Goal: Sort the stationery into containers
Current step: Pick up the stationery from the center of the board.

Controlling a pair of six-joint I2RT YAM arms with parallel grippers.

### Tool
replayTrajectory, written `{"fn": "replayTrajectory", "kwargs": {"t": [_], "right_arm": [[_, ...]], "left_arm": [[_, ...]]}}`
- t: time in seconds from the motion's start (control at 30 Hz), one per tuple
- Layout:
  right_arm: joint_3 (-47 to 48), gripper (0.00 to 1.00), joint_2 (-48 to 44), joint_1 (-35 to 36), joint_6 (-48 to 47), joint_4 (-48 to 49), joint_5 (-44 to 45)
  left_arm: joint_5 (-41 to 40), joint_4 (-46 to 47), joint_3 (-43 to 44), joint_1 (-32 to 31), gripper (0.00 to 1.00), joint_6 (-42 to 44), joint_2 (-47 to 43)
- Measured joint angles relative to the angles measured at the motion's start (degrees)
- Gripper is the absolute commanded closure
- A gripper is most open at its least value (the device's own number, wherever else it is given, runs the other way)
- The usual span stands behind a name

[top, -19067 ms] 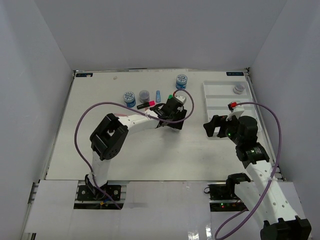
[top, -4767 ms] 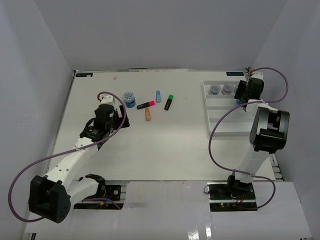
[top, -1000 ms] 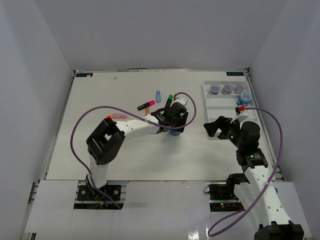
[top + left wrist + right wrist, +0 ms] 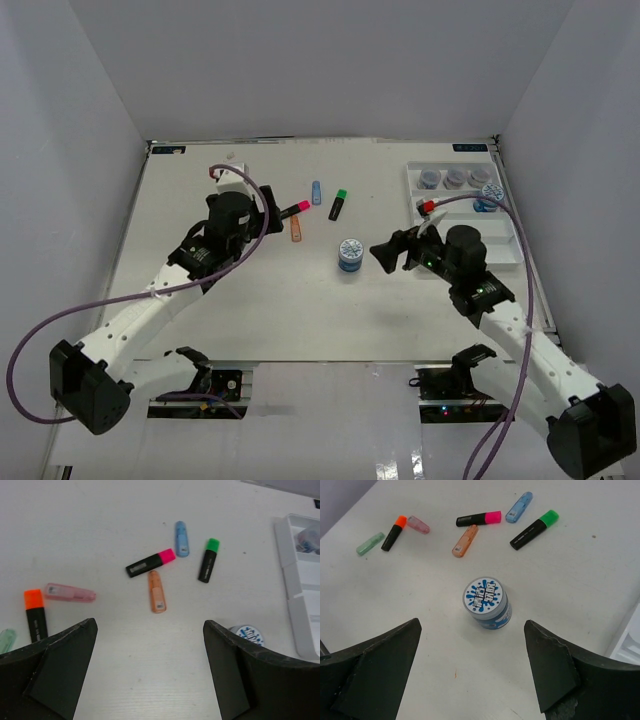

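Observation:
A blue-patterned jar (image 4: 350, 254) (image 4: 486, 602) stands alone mid-table. My right gripper (image 4: 388, 252) (image 4: 470, 675) hangs open just to its right, the jar ahead of the jaws and not between them. My left gripper (image 4: 262, 207) (image 4: 150, 670) is open and empty at the left, over bare table. Ahead of it lie a black-pink highlighter (image 4: 150, 563), a pastel orange one (image 4: 156, 591), a blue one (image 4: 182, 531) and a green-capped one (image 4: 208, 560). The white tray (image 4: 462, 230) at the right holds several jars (image 4: 455, 178) in its far section.
More highlighters lie at the left: a pastel pink one (image 4: 70, 592), a black-orange one (image 4: 35, 614) and a pale green one (image 4: 6, 640). White walls enclose the table on three sides. The tray's near sections (image 4: 470, 250) hold nothing.
My left gripper has opened, let go of the blue-patterned jar mid-table and drawn back to the left. My right gripper has moved left, toward that jar.

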Motion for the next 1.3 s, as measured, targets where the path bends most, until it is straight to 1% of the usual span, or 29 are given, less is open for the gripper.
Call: {"fn": "replayTrajectory", "kwargs": {"t": [0.07, 0.17, 0.23, 0.43, 0.57, 0.93, 1.0, 1.13, 1.2, 1.23, 1.27, 1.3], "right_arm": [[2.78, 0.1, 4.39, 4.46, -2.16, -0.28, 4.42], [6.8, 0.1, 13.38, 11.02, -4.72, -1.01, 12.0], [9.16, 0.1, 19.41, 14.12, -5.79, -1.6, 15.61], [14.08, 0.1, 31.82, 18.49, -7.32, -3.52, 24.52], [17.73, 0.1, 38.71, 20.33, -7.69, -3.37, 28.09], [19.96, 0.1, 44.46, 21.97, -7.63, -3.39, 29.29], [20.26, 0.09, 45.24, 22.23, -7.61, -3.39, 29.33], [20.96, 0.02, 46.73, 22.38, -7.39, -3.37, 29.49], [21.33, 0.08, 47.43, 22.38, -7.19, -3.37, 29.97], [21.4, 0.16, 47.6, 22.38, -7.1, -3.41, 30.45], [21.44, 0.2, 47.65, 22.38, -7.06, -3.45, 30.99], [21.44, 0.29, 47.63, 22.38, -7.15, -3.5, 31.43]], "left_arm": [[-0.26, -0.96, -3.34, 2.1, 0.02, 0.37, -3.1], [-0.9, -1.92, -8.31, 3.74, 0.02, 0.98, -7.28], [-1.7, -2.03, -11.43, 4.44, 0.02, 1.36, -9.81], [-4.61, -2.43, -18.67, 4.92, 0.02, 2.29, -15.32], [-6.25, -2.4, -19.52, 4.96, 0.02, 2.99, -15.58], [-7.39, -2.25, -19.52, 4.96, 0.02, 3.41, -15.02], [-7.39, -2.25, -19.52, 4.96, 0.02, 3.41, -15.04], [-7.37, -2.25, -19.52, 4.96, 0.02, 3.39, -15.04], [-7.37, -2.25, -19.52, 4.96, 0.02, 3.39, -15.04], [-7.37, -2.27, -19.52, 4.96, 0.02, 3.39, -15.04], [-7.37, -2.27, -19.52, 4.96, 0.02, 3.39, -15.04], [-7.37, -2.27, -19.52, 4.96, 0.02, 3.39, -15.04]]}}
